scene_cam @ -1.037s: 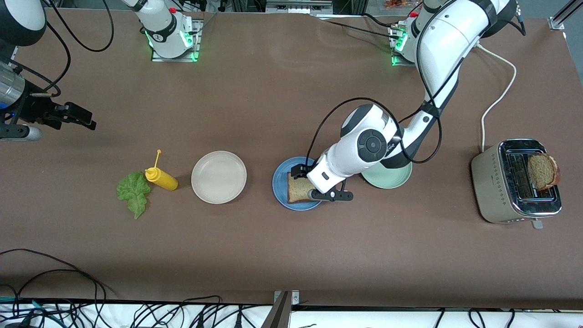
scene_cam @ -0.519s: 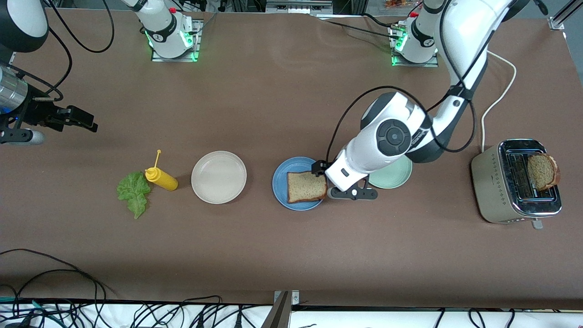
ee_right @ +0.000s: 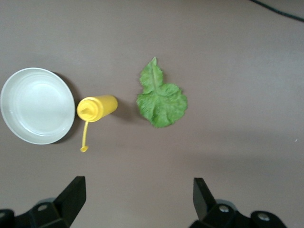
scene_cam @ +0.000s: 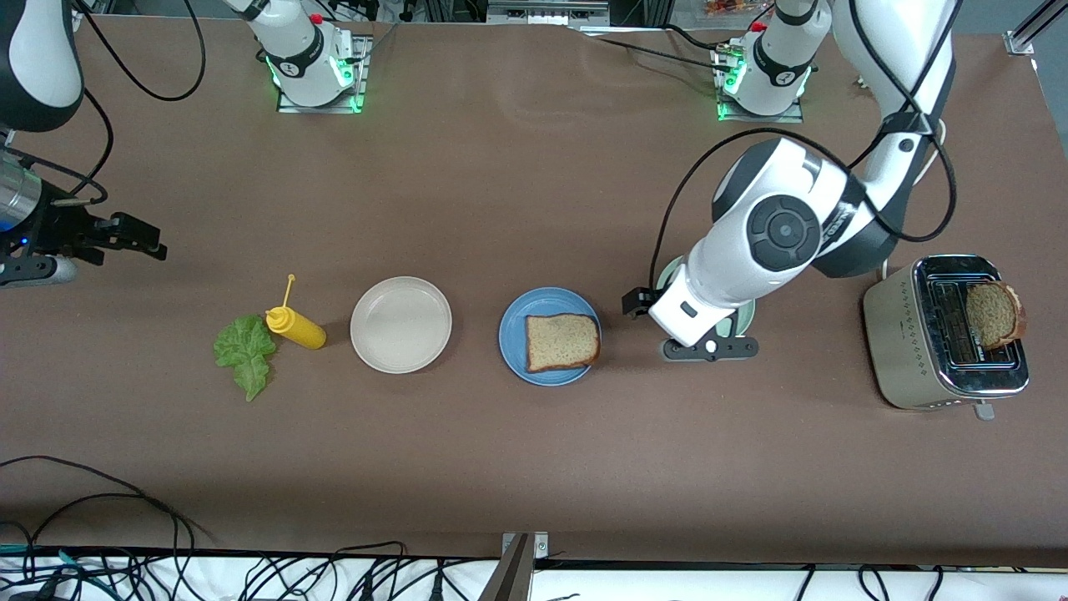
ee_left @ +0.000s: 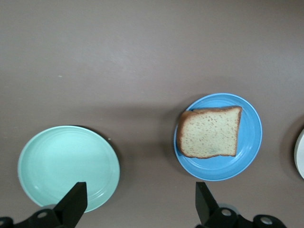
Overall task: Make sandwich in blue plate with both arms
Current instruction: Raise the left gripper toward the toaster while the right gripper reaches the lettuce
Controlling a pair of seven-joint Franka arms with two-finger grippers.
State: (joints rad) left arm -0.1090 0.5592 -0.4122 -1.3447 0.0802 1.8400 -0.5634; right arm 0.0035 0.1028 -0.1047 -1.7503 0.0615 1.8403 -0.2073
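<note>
One brown bread slice [scene_cam: 562, 342] lies flat in the blue plate [scene_cam: 511, 334]; both also show in the left wrist view, the slice [ee_left: 209, 137] on the plate [ee_left: 249, 142]. A second slice [scene_cam: 993, 314] stands in the toaster. The green lettuce leaf [scene_cam: 244, 352] lies on the table toward the right arm's end and shows in the right wrist view [ee_right: 160, 99]. My left gripper [scene_cam: 647, 310] is open and empty over the table between the blue and pale green plates [ee_left: 140, 202]. My right gripper [scene_cam: 138, 234] is open and empty over bare table near the lettuce [ee_right: 137, 194].
A yellow squeeze bottle [scene_cam: 296, 327] lies beside the lettuce. A beige plate [scene_cam: 400, 324] sits between the bottle and the blue plate. The pale green plate [ee_left: 66, 166] is partly under the left arm. A silver toaster [scene_cam: 909, 334] stands at the left arm's end.
My left gripper has moved off the blue plate toward the pale green plate, leaving the bread slice lying on the blue plate. My right gripper has shifted slightly.
</note>
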